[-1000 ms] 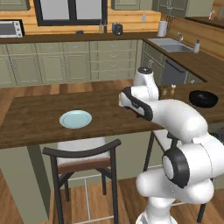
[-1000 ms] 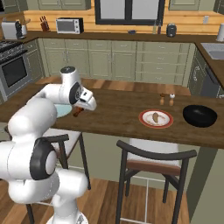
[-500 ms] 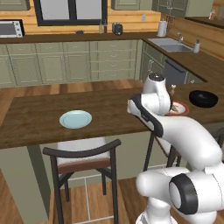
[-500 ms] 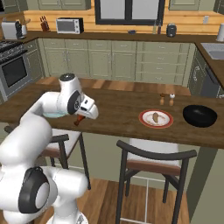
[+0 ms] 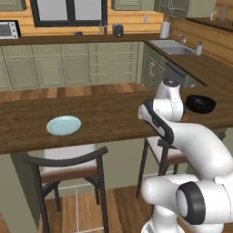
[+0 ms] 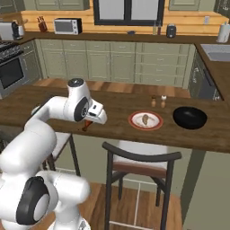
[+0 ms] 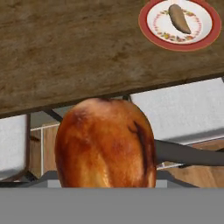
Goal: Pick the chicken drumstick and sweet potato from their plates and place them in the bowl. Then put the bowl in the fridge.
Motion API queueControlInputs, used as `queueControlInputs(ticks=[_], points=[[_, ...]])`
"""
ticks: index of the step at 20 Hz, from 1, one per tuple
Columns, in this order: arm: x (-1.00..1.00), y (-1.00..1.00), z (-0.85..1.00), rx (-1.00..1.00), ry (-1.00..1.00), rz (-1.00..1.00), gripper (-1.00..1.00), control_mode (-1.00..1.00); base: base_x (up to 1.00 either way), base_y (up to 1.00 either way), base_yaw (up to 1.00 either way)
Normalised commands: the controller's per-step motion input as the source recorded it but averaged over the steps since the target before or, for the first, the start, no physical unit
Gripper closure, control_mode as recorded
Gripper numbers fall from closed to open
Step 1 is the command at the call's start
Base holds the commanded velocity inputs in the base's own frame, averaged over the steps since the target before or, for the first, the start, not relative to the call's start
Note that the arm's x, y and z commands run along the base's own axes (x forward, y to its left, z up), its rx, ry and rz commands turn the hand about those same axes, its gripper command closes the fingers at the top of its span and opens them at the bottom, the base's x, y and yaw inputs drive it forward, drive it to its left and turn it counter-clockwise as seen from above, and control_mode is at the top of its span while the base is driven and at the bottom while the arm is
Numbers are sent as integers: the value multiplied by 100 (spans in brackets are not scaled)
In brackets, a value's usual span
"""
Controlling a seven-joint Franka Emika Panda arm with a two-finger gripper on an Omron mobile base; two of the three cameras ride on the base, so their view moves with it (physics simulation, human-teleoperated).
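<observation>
**Drumstick held over the near edge of the bench**

Nearest the hand camera, the chicken drumstick (image 7: 106,144) bulges up glossy and reddish-brown, its fat end toward the lens, clamped in the jaws of the gripper (image 6: 90,123). From the right base view it hangs as a small dark-red lump under the hand, just at the near edge of the wooden bench (image 6: 121,105). Below and beyond it stand the stools (image 6: 141,159) with pale seats.

Further along the bench lies the cream plate (image 6: 146,120) with the red rim, and on it the sweet potato (image 7: 179,18), a small tan oblong lying slantwise. Beside that plate, to the right, sits the black bowl (image 6: 190,117), apart from it. Well apart at the other end rests the light blue plate (image 5: 63,125). Two small shakers (image 6: 158,101) stand behind the rimmed plate.
</observation>
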Motion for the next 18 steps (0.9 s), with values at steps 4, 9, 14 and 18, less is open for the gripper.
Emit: queueControlInputs(ticks=[4,9,14,18], points=[[0,0,0,0,0,0,100,100,0,-100,1],[0,0,0,0,0,0,100,100,0,-100,2],[0,0,0,0,0,0,100,100,16,-77,0],[0,0,0,0,0,0,100,100,50,4,0]])
